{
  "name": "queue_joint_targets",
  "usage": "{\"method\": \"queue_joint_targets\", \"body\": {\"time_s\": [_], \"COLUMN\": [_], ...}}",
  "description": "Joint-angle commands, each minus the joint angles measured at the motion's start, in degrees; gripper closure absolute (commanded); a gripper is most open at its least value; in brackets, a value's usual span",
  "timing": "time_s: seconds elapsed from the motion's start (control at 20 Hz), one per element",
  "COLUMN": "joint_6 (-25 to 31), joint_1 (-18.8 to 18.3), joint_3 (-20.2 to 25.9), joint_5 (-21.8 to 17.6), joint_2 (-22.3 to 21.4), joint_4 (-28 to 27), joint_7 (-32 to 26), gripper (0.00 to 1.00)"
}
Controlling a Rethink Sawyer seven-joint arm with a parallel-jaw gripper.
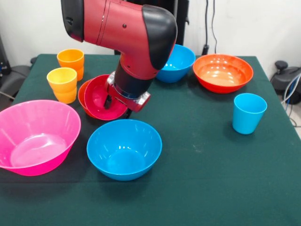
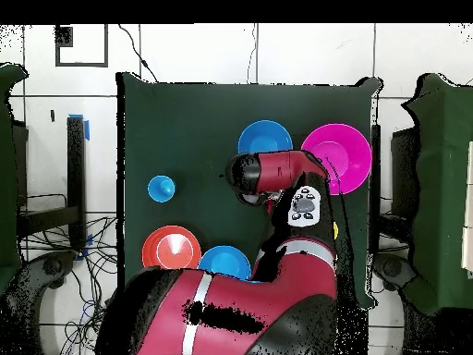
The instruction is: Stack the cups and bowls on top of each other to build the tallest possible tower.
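Table [image 1: 211, 179]: green cloth, carries everything.
Arm [image 1: 127, 33]: red and black, bent low over the tilted bowls.
Biggest pink bowl [image 1: 35, 136]: near left corner.
Wide orange bowl [image 1: 222, 72]: far right.
Blue bowls [image 1: 124, 148]: one near centre, one behind the arm.
Small magenta bowl [image 1: 99, 96]: tipped on edge against the small orange-red bowl [image 1: 83, 94].
Tool [image 1: 117, 107]: at the magenta bowl; its fingers stand open.

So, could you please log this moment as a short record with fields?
arm: red and black arm lowered over the table's left-middle
gripper: gripper at the tilted small magenta plastic bowl; open
cups: yellow plastic tumbler, orange plastic tumbler, light blue plastic tumbler, all upright and separate
purple cup: not visible
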Motion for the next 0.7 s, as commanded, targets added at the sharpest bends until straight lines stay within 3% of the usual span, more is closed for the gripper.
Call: {"method": "queue_joint_targets", "body": {"time_s": [0.05,0.55,0.6,0.7], "joint_6": [-1.3,-2.3,-2.6,-2.5], "joint_1": [-0.5,-2.3,-2.4,-2.2], "joint_3": [5.8,3.7,3.9,3.9], "joint_5": [-2.4,-3.6,-3.9,-3.9], "joint_2": [3.6,2.9,3.0,3.0], "joint_4": [2.2,7.1,6.9,6.6], "joint_7": [-5.4,-4.8,-5.2,-5.1], "gripper": [0.00,0.00,1.00,1.00]}}
